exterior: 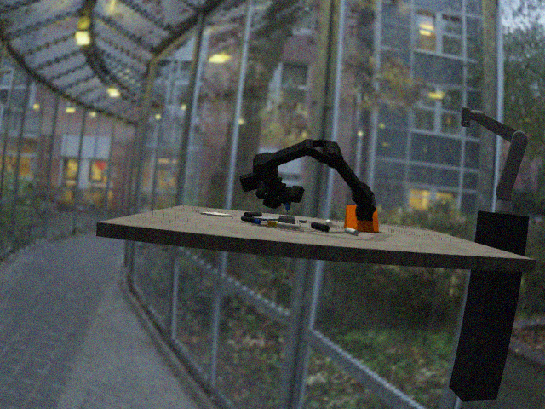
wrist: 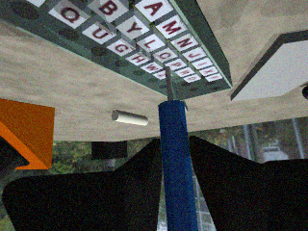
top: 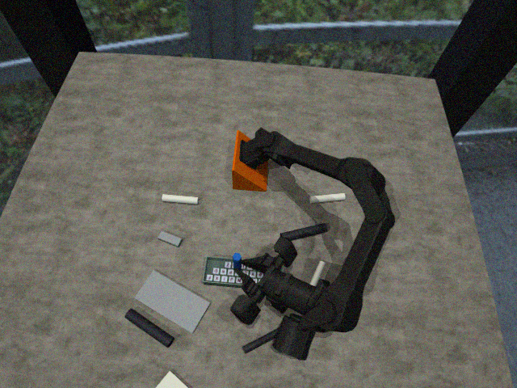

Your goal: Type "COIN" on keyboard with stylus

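Note:
The stylus (top: 237, 260) (exterior: 287, 206) (wrist: 175, 154) has a blue barrel and a thin grey tip. My gripper (top: 239, 266) (wrist: 174, 143) is shut on its blue barrel and holds it over the keyboard, tip down. The green keyboard (top: 206, 267) (wrist: 197, 29) has white keys with red letters and lies on the desk, its right part hidden by the gripper in the top view. In the wrist view the stylus tip overlaps the keys beside C and Z. I cannot tell whether it touches a key.
An orange wedge (top: 250, 177) (exterior: 351, 216) (wrist: 29, 127) stands at the arm's base. A grey plate (top: 173, 301) (wrist: 284, 63), a black cylinder (top: 149, 327) and a small grey block (top: 170, 238) lie left of the arm. White sticks (top: 179, 199) (top: 334, 197) and dark pens (top: 304, 230) (top: 259, 340) lie around.

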You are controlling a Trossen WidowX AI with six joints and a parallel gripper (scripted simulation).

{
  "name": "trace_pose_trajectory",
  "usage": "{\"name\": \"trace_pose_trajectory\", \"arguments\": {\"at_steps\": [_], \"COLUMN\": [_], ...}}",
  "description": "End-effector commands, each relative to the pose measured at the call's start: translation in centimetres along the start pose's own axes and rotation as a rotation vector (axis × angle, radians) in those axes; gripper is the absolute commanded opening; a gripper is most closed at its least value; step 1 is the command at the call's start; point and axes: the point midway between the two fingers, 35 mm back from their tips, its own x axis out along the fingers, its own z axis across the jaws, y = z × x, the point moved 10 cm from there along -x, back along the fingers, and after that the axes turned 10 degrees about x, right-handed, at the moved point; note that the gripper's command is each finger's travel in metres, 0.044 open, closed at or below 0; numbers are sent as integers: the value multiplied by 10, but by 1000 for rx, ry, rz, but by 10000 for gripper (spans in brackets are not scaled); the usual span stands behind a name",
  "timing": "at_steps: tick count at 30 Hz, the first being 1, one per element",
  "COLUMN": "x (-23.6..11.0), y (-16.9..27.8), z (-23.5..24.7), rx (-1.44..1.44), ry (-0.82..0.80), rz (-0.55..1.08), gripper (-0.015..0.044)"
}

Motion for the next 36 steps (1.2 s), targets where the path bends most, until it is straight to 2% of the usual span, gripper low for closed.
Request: {"name": "trace_pose_trajectory", "arguments": {"at_steps": [1,36], "x": [2,6], "y": [-3,-11], "z": [1,2], "rx": [1,1], "ry": [-1,-1], "rz": [-2,-2], "gripper": [81,81]}}
